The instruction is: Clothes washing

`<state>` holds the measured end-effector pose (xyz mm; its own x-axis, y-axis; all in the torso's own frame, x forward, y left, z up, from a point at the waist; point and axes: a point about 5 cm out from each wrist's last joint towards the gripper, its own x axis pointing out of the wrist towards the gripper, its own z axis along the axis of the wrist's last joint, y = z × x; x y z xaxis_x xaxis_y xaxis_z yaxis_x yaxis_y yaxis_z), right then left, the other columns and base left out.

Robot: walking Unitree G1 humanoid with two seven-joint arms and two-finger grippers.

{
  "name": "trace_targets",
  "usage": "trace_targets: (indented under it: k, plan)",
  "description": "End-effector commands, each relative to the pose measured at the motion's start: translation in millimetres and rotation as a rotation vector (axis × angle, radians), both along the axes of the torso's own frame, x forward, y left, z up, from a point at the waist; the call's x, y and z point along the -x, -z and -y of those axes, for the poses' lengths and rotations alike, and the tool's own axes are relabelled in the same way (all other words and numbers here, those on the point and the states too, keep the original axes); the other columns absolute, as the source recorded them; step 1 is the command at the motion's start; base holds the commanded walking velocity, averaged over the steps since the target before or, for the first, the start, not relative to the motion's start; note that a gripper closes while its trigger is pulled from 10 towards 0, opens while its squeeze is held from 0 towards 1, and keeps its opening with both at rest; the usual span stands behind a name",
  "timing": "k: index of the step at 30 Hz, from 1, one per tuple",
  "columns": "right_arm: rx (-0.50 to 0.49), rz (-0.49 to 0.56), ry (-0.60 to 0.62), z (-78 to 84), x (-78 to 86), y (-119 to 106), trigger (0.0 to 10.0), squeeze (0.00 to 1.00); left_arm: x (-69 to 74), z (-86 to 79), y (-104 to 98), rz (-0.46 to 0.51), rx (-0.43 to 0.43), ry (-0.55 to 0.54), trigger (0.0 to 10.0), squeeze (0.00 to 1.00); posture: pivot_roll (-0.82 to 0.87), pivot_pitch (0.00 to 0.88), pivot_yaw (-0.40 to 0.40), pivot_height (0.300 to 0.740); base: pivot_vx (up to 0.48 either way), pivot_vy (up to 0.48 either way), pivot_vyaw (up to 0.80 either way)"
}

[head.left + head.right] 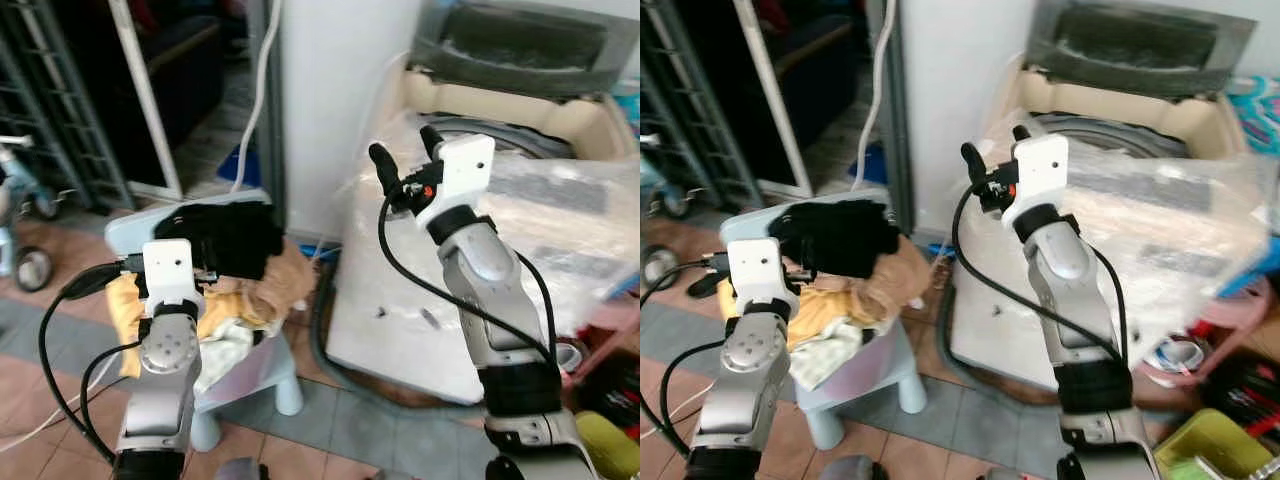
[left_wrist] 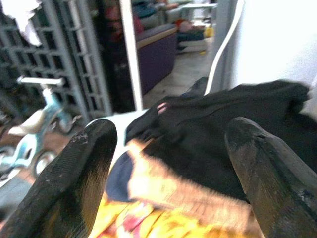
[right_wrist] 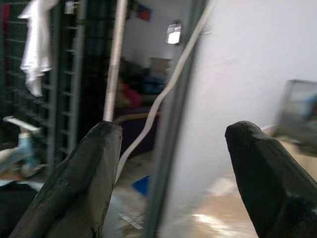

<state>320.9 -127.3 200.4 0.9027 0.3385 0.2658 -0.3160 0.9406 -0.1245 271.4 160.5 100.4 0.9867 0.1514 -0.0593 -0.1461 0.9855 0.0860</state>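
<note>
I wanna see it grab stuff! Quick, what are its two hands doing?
Left gripper: open, holding nothing, facing the crumpled black garment.
Right gripper: open, holding nothing, raised beside the white top-loading washing machine.

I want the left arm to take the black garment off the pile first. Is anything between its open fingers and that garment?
Nothing visible. The left gripper is open and points straight at the black garment, which lies on top of the clothes pile on the small blue stool.

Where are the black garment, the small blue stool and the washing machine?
black garment (image 1: 232, 238): left eye view, middle of the cloth.
small blue stool (image 1: 287, 385): left eye view, front leg.
washing machine (image 1: 395, 330): left eye view, white front wall.
</note>
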Motion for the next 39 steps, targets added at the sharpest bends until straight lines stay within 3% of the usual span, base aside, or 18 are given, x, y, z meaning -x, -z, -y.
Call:
trace_targets:
  k: [1, 7, 15, 26, 29, 39]
  plan:
    - [0.012, -0.001, -0.014, -3.4, 2.9, 0, 10.0, 0.00, 0.1, 2.1, -3, 0.005, -0.003, 0.013, 10.0, 0.00, -0.05, 0.000, -0.005, 0.740, 0.266, 0.000, 0.80]
    - [0.015, -0.022, -0.028, -6.0, 5.0, 4, 10.0, 0.00, -0.4, 2.2, -3, 0.003, 0.002, 0.013, 10.0, 0.00, -0.05, 0.000, -0.004, 0.740, 0.294, 0.000, 0.77]
    - [0.084, -0.161, -0.047, -12.4, 7.3, 31, 10.0, 0.00, 1.2, 1.6, -1, -0.012, 0.001, 0.007, 10.0, 0.00, -0.05, 0.000, -0.006, 0.740, 0.344, 0.000, 0.00]
    - [0.143, -0.255, -0.095, -20.4, 10.1, 49, 10.0, 0.00, 1.8, 1.2, 1, -0.024, 0.009, 0.001, 10.0, 0.00, -0.04, 0.000, -0.009, 0.740, 0.371, 0.000, 0.00]
    - [0.230, -0.254, -0.167, -29.6, 15.7, 55, 10.0, 0.00, 1.8, 2.1, 1, -0.024, 0.015, -0.003, 10.0, 0.00, -0.04, 0.000, -0.010, 0.740, 0.000, 0.000, 0.44]
    - [0.232, -0.331, -0.166, -32.9, 15.2, 70, 10.0, 0.00, 2.7, 1.7, 1, -0.027, 0.012, -0.008, 10.0, 0.00, -0.03, 0.000, -0.013, 0.740, 0.000, 0.000, 0.56]
